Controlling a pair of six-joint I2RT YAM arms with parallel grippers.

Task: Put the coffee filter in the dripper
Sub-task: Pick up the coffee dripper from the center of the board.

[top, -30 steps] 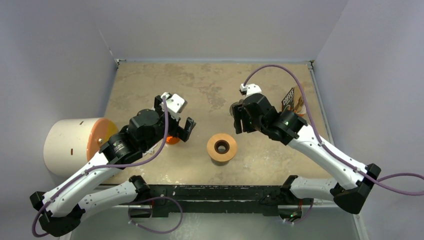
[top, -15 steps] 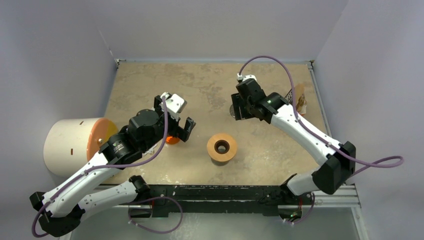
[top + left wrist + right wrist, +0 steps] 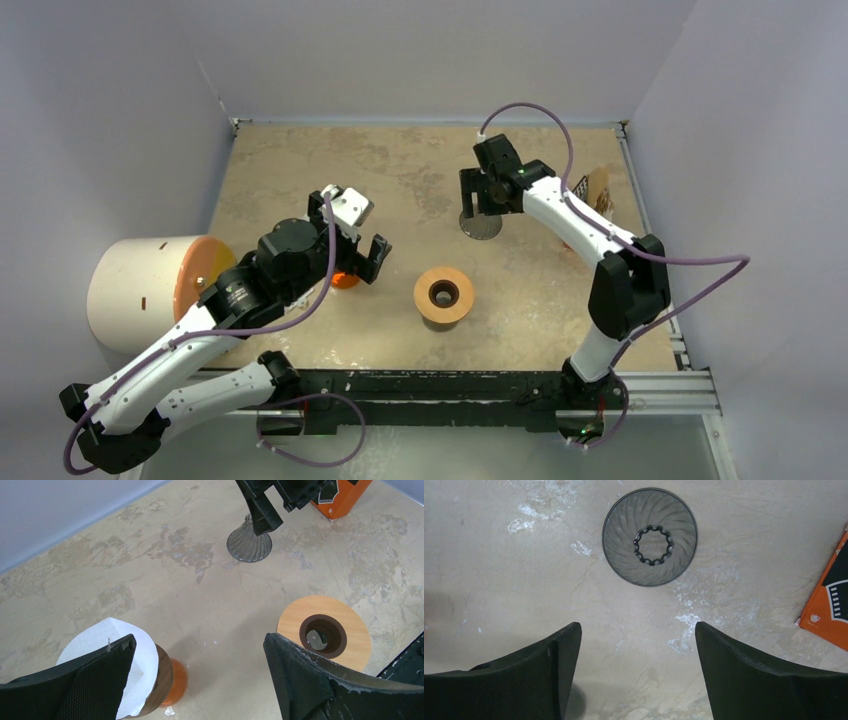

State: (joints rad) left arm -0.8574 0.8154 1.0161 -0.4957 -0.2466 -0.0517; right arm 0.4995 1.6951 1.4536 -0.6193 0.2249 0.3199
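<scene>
— Where's the pale paper coffee filter (image 3: 107,632)?
— Seated in the orange glass vessel (image 3: 176,680), under the left pincer (image 3: 200,645), which gapes empty
— And the ribbed clear-glass dripper cone (image 3: 650,536)?
— Mouth-down on the mottled beige stone-look bench (image 3: 300,160), grey walls (image 3: 420,60) around. The right pincer (image 3: 636,630) is spread wide above it, and a round wooden ring (image 3: 424,296) lies apart
</scene>
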